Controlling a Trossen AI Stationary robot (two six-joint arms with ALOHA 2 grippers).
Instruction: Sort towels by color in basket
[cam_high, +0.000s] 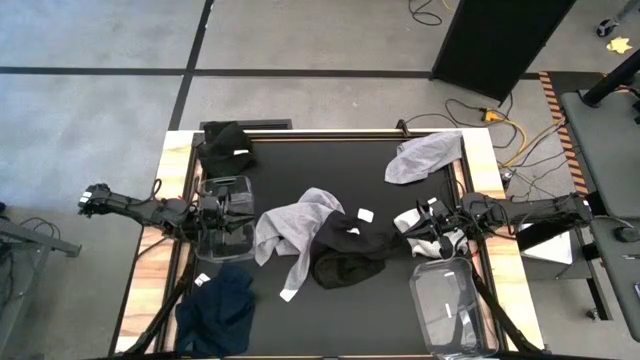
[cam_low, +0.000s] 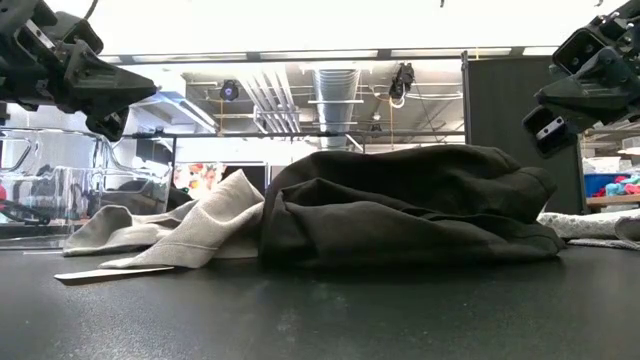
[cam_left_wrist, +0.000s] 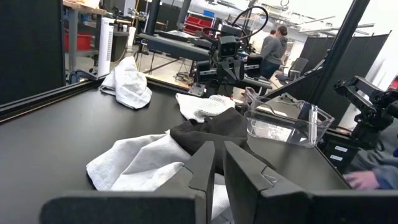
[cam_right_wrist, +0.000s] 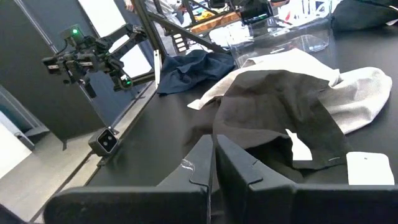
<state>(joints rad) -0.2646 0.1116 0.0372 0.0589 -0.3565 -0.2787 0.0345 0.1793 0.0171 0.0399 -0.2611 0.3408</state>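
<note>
A light grey towel (cam_high: 288, 226) and a black towel (cam_high: 345, 252) lie bunched together mid-table, the black one overlapping the grey one's edge. Another black towel (cam_high: 224, 147) sits at the far left, a grey one (cam_high: 426, 156) at the far right, a navy one (cam_high: 220, 312) at the near left. My left gripper (cam_high: 248, 207) hovers shut and empty above a clear bin (cam_high: 226, 222). My right gripper (cam_high: 403, 218) hovers shut and empty beside a white towel (cam_high: 438, 238). Both hang well above the table in the low view (cam_low: 120, 105) (cam_low: 545, 125).
A second clear bin (cam_high: 452, 306) stands on the table's near right, holding a small white item. Small white tags (cam_high: 365, 214) (cam_high: 288, 295) lie on the black mat. People stand in the room beyond the table (cam_left_wrist: 273, 46). Cables run on the floor past the far right corner.
</note>
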